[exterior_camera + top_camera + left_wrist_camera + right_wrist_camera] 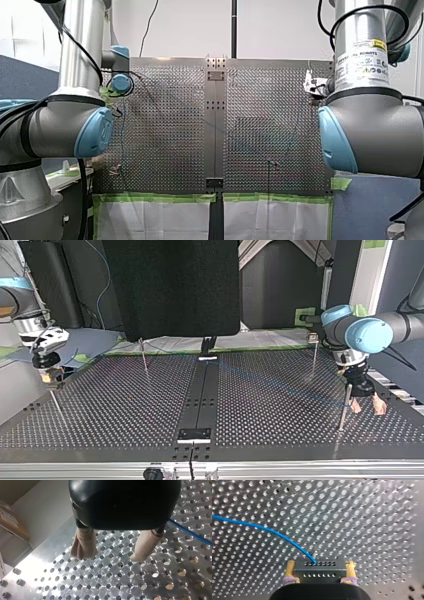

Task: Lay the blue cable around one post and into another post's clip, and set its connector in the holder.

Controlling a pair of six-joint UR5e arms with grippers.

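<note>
In the right wrist view my right gripper (pixel 320 567) is shut on the black connector (pixel 319 572), its yellow pads against the connector's two ends. The blue cable (pixel 269 531) leaves the connector and curves away over the perforated plate. In the top view this gripper (pixel 49 374) hangs at the left edge above a thin post (pixel 55 405). My left gripper (pixel 368 407) stands open at the right, next to another post (pixel 344 407) that the blue cable (pixel 280 385) reaches. Its beige pads (pixel 85 543) hold nothing, and the cable (pixel 190 533) runs beside them.
Two more thin posts (pixel 144 357) (pixel 314 355) stand toward the far side of the plate. A black block (pixel 195 435) sits on the centre strip at the top view's near edge, a smaller one (pixel 206 358) at the far end. A large dark panel (pixel 175 285) hangs behind.
</note>
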